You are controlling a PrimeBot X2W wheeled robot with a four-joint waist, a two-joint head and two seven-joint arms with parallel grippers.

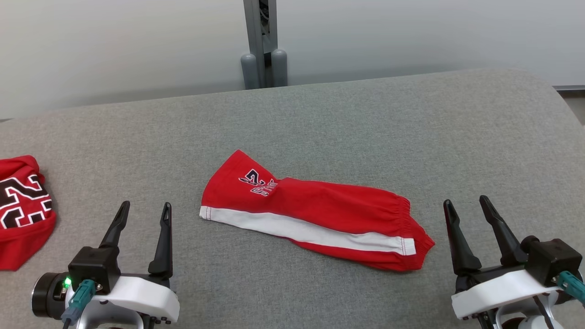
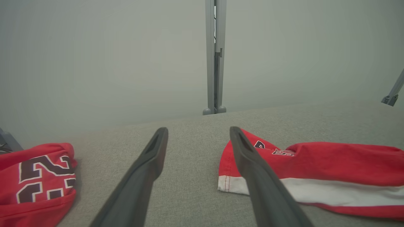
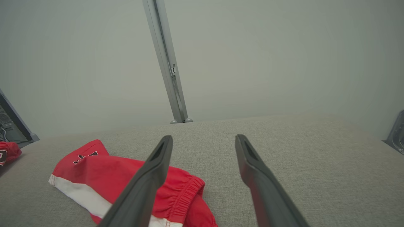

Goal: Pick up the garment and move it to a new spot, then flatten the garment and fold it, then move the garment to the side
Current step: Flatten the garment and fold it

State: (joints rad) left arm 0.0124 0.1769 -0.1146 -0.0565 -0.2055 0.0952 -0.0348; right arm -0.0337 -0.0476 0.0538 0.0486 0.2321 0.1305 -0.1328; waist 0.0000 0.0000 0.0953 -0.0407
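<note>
**A:** What does the garment (image 1: 315, 214) look like?

**B:** It's a pair of red shorts, lying flat and long. A white stripe (image 1: 311, 230) runs along its near side, and there is a dark-and-white print (image 1: 258, 183) near the hem. The gathered waistband (image 1: 402, 205) bunches at the right end.

**A:** Where is it?

**B:** It lies about mid-way across the grey padded surface (image 1: 365, 128). It sits slantwise, with the hem toward the left and far edge and the waistband toward the right and near edge.

**A:** And the grippers?

**B:** Both are at the near edge with their fingers spread and nothing between them. The left gripper (image 1: 145, 204) is near the hem and the right gripper (image 1: 465, 200) is just beside the waistband. Neither touches the cloth.

**A:** Anything else around?

**B:** A second red garment (image 1: 23, 210) with big dark numerals lies at the left edge, well apart. A grey post (image 1: 261, 41) stands behind the far edge.
</note>
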